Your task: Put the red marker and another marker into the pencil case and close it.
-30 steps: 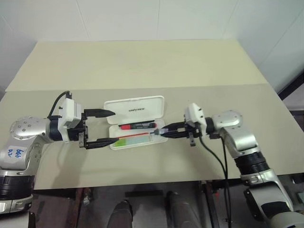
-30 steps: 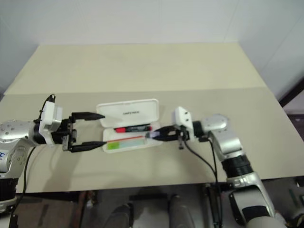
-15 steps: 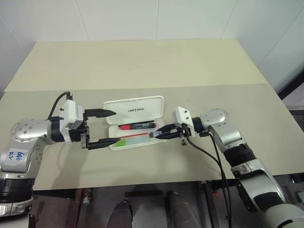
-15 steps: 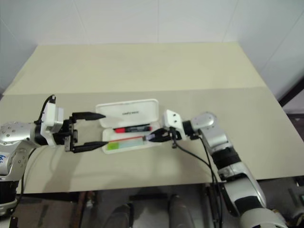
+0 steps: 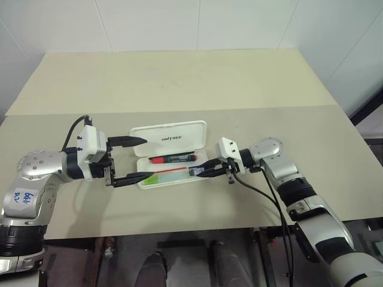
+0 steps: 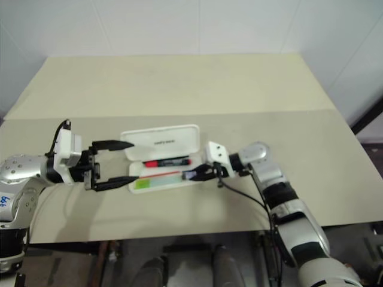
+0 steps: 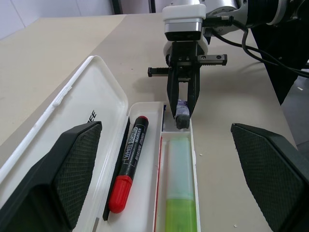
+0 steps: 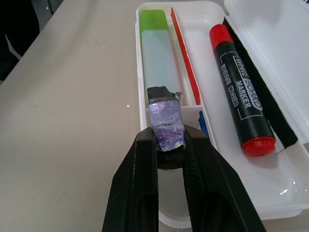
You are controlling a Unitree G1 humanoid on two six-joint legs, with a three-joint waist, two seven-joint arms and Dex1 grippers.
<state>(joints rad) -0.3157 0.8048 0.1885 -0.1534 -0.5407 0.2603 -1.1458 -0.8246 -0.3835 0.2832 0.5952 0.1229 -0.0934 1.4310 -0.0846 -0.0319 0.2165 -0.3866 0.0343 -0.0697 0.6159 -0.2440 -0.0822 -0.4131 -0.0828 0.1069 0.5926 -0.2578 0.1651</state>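
While my right pincer (image 8: pixel 169 145) stays out of the count, clamped on a small grey-purple piece (image 8: pixel 166 121) over the pencil case (image 5: pixel 170 133)'s right end, red marker (image 7: pixel 129 169) and green marker (image 7: pixel 181 186) lie in the tray, mid-table toward the near edge. Left pincer (image 5: pixel 133 160) wide, empty, at the left end. Next, I judge: clear out, fold lid; far side open.

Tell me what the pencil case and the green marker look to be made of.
Pencil case: apparently hard white plastic, glossy, with reflections on its lid and moulded rounded corners. Green marker: probably plastic, with a frosted translucent pale barrel and an opaque lime-green end.
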